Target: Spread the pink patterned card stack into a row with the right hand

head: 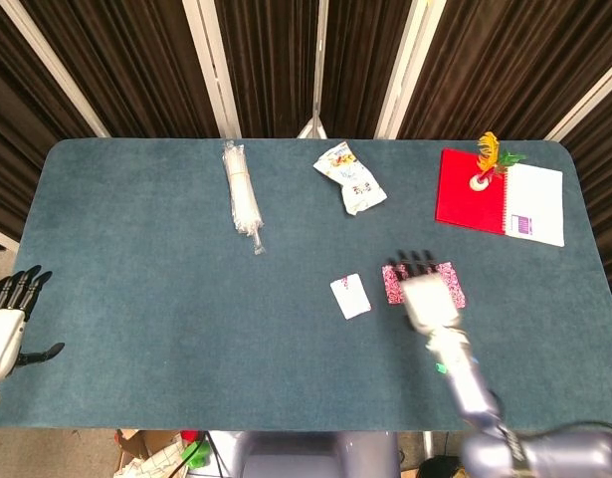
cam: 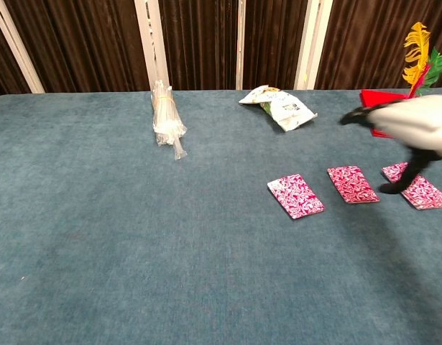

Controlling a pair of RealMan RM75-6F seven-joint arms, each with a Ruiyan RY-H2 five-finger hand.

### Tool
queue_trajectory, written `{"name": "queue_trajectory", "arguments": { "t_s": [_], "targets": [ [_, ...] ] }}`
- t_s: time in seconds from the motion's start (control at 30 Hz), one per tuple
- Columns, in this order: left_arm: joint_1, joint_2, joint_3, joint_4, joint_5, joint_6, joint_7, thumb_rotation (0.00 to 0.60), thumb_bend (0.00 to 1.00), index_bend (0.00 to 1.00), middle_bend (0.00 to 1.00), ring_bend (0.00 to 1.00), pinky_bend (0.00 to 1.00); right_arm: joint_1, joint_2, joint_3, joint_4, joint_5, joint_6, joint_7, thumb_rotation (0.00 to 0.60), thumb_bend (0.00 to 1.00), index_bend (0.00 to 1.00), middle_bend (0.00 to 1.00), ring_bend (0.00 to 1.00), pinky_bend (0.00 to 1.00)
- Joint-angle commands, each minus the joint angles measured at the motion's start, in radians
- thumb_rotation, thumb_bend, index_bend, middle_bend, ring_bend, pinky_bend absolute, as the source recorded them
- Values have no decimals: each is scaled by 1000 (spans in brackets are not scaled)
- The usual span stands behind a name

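Observation:
Three pink patterned cards lie in a row on the blue table (cam: 134, 237): a left card (cam: 295, 195), a middle card (cam: 353, 184) and a right card (cam: 416, 189). In the head view the left card (head: 350, 296) looks washed out and lies alone. The middle card (head: 393, 283) and right card (head: 452, 283) peek out from under my right hand (head: 425, 297). That hand (cam: 413, 123) is motion-blurred, hovers over the right end of the row with fingers extended, and holds nothing. My left hand (head: 7, 321) hovers open at the table's left front corner.
A plastic-wrapped bundle (head: 242, 196) lies at the back left and a snack bag (head: 351, 176) at the back centre. A red notebook (head: 475, 191) with a feather ornament (head: 490, 154) sits at the back right.

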Motion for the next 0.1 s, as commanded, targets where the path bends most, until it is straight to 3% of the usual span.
{"name": "queue_trajectory", "arguments": {
  "t_s": [0.03,0.1],
  "targets": [
    [5,-5,5,-1,11,12,13,600,0,0,0,0,0,-166,152,-128,-52,-230,144,199,600,262,0,0,0,0],
    [9,-10,7,-2,19,23,25,600,0,0,0,0,0,-248,185,-170,-6,-333,235,296,600,262,0,0,0,0]
  ]
}}
